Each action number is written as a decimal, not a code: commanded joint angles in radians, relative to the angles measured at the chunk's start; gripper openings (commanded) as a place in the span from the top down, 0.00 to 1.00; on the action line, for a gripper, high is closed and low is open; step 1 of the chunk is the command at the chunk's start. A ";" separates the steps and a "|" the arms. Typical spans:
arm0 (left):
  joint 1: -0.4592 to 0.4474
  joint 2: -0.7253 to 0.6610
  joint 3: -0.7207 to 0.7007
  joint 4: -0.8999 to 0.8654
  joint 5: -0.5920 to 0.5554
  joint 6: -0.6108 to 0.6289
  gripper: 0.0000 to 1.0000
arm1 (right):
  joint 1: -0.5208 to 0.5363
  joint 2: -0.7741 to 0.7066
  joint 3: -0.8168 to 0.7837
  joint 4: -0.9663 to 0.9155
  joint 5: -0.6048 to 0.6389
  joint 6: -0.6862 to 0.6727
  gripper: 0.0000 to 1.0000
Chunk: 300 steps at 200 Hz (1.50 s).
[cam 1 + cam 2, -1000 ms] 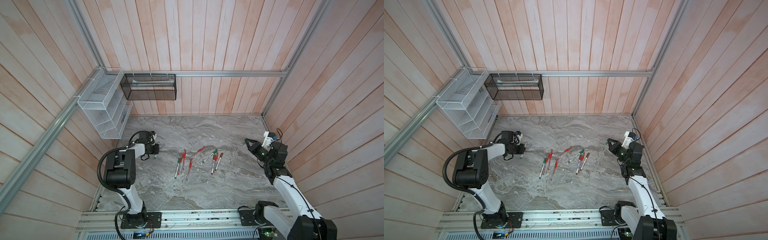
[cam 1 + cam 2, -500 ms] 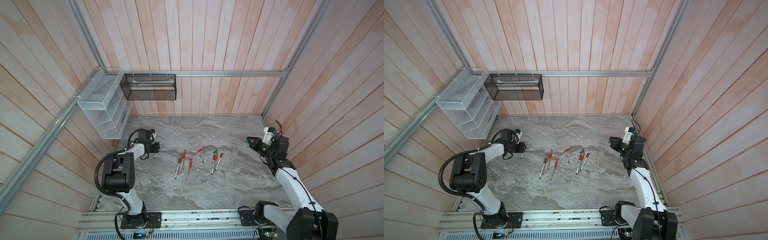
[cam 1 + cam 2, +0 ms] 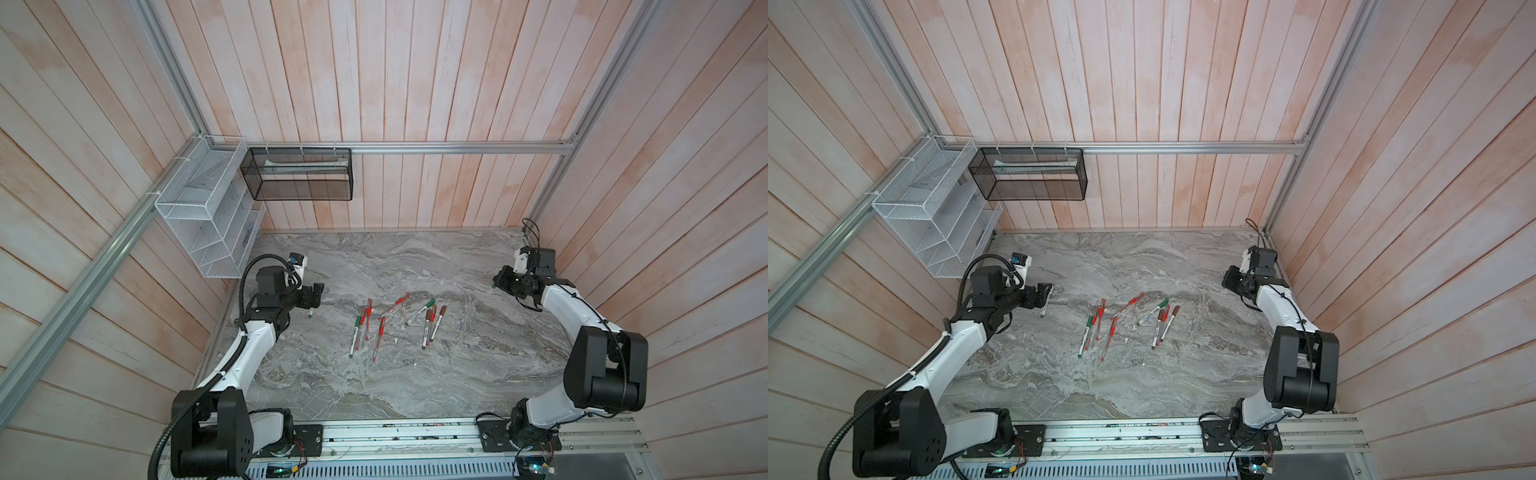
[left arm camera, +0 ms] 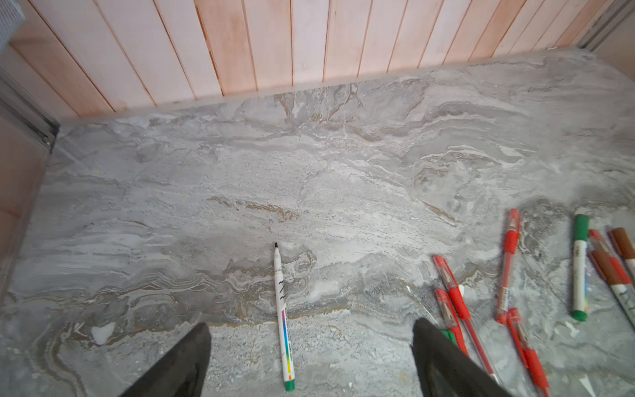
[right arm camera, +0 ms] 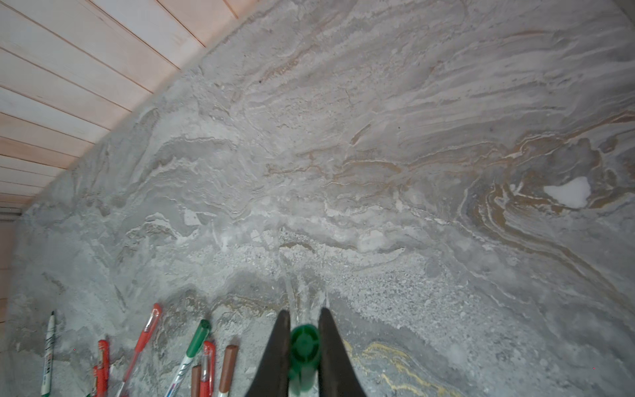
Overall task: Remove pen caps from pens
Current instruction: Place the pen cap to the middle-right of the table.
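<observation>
Over the desk (image 3: pixel 374 386), left gripper (image 4: pixel 311 324) gapes wide and empty, right gripper (image 5: pixel 304 311) clamps shut near the right edge; capped pens (image 3: pixel 419 312) lie at centre, the bared marker (image 4: pixel 282 316) by the left edge may roll, the green cap (image 5: pixel 304 343) in that narrow pinch may slip

place: robot test cell, lab-type | surface (image 3: pixel 374 382): grey marble pattern, closed in on three sides by pale plank walls (image 3: pixel 415 83) | above surface's far edge: aluminium frame rail (image 3: pixel 457 146), black mesh basket (image 3: pixel 299 174), white wire basket (image 3: pixel 187 208) | along surface's near edge: slotted mounting rail (image 3: pixel 395 434) carrying left arm (image 3: pixel 249 353) and right arm (image 3: pixel 569 307), exposed wiring
</observation>
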State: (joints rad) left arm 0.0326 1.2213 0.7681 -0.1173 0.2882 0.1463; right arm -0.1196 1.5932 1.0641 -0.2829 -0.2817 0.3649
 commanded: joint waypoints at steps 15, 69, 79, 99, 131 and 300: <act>0.065 -0.031 -0.015 0.042 0.073 -0.023 0.04 | 0.012 0.140 0.101 -0.122 0.091 -0.069 1.00; 0.096 -0.035 -0.008 0.044 0.115 -0.041 0.00 | 0.087 0.349 0.235 -0.228 0.186 -0.131 1.00; 0.099 -0.037 -0.012 0.048 0.117 -0.040 0.00 | 0.101 0.374 0.254 -0.244 0.207 -0.136 1.00; 0.113 -0.039 -0.003 0.036 0.121 -0.040 0.00 | 0.123 0.409 0.277 -0.274 0.243 -0.146 1.00; 0.133 -0.040 0.000 0.043 0.113 -0.030 0.00 | 0.131 0.435 0.290 -0.280 0.258 -0.158 1.00; -0.109 -0.005 0.161 -0.333 0.143 0.122 0.00 | 0.109 0.147 0.161 -0.188 0.112 -0.120 0.65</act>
State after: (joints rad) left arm -0.0074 1.2041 0.9634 -0.3378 0.4126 0.2028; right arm -0.0067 1.8565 1.2827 -0.5129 -0.1112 0.2173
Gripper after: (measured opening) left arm 0.997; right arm 0.335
